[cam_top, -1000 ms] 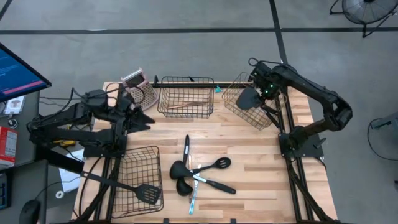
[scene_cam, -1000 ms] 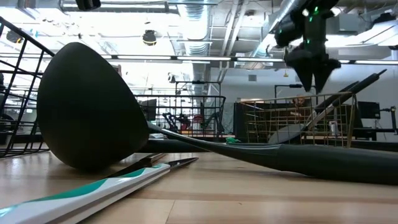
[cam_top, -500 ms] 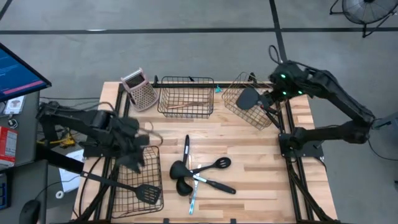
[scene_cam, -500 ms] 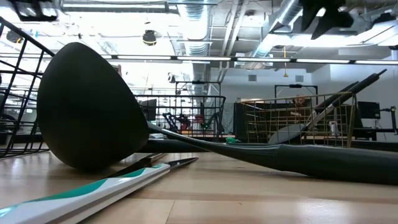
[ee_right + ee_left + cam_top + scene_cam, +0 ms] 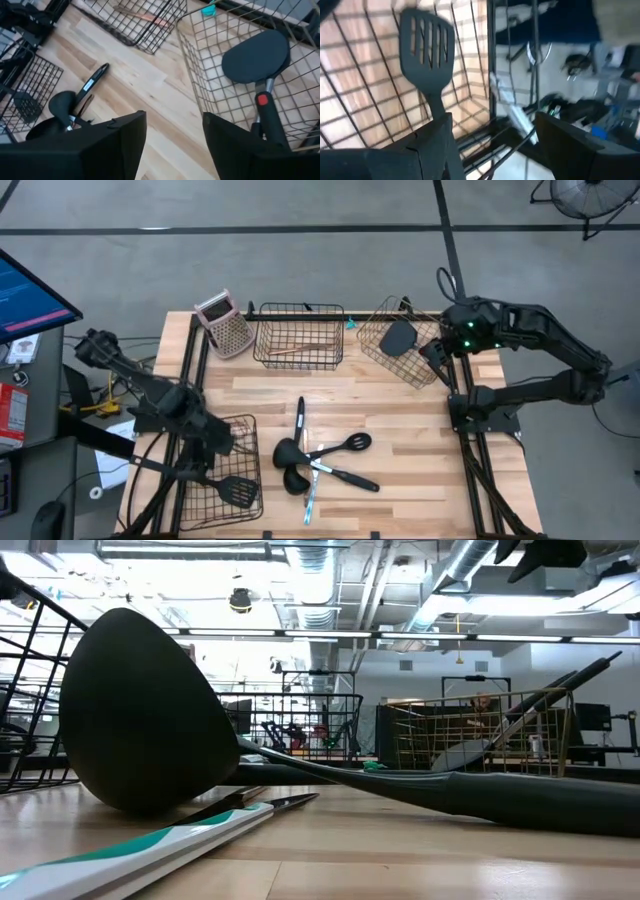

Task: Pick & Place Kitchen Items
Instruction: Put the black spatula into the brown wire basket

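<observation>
On the table's near edge: I see a pile of utensils (image 5: 318, 460) at the middle — two black ladles, a black spoon, a black-handled tool and a white-and-teal handled one (image 5: 150, 845), all crossing or touching each other.
Low view: one ladle bowl (image 5: 140, 710) fills the near ground, its handle running off across the boards.
Near left corner: a black wire basket (image 5: 222, 470) lies on the boards with a black slotted spatula (image 5: 236, 490) in it, handle pointing off the left edge.
Left gripper (image 5: 215, 438): I have it above that basket, fingers spread wide and holding nothing; in its wrist view the slotted spatula (image 5: 426, 45) lies on the mesh just past the fingers (image 5: 432, 145).
Far edge, left end: a pink-topped box grater (image 5: 224, 323) stands by the corner.
Far edge, middle: a second black wire basket (image 5: 298, 335) holds a wooden-handled utensil (image 5: 300, 347).
Far right corner: a brass-coloured wire basket (image 5: 400, 352) sits tilted, with a black flat-headed spatula (image 5: 398, 337) inside; its handle carries a red mark in the right wrist view (image 5: 256, 55).
Right gripper (image 5: 436, 352): it sits at the right rim of that basket, fingers parted, nothing between them.
Right wrist view: the fingers (image 5: 122, 137) stand apart above bare boards beside the basket (image 5: 210, 30).
</observation>
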`<action>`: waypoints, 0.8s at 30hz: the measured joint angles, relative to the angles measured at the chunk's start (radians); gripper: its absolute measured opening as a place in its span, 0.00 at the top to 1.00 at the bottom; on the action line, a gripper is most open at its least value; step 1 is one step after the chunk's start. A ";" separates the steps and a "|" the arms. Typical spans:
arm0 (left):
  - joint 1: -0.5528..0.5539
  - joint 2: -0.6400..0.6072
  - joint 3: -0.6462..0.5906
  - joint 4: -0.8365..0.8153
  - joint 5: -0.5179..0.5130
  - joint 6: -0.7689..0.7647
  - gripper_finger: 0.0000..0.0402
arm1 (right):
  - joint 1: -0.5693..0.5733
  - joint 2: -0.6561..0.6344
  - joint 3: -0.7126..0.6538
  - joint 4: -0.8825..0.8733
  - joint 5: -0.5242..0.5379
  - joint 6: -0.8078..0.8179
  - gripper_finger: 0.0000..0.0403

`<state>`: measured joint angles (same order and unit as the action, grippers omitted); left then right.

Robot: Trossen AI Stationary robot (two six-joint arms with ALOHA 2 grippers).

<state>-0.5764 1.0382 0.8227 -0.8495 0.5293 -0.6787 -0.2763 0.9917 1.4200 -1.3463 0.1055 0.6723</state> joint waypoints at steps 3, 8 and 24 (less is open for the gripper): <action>-0.051 0.042 0.000 -0.009 0.000 0.021 0.33 | 0.026 0.015 0.000 0.000 0.000 0.010 0.53; -0.109 0.117 0.000 -0.068 -0.028 0.027 0.33 | 0.061 0.044 -0.001 -0.001 0.001 0.010 0.55; -0.175 0.286 0.000 -0.102 -0.072 0.025 0.33 | 0.107 0.086 -0.001 -0.001 0.001 0.002 0.56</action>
<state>-0.7514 1.3245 0.8227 -0.9512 0.4577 -0.6534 -0.1696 1.0774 1.4189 -1.3468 0.1062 0.6746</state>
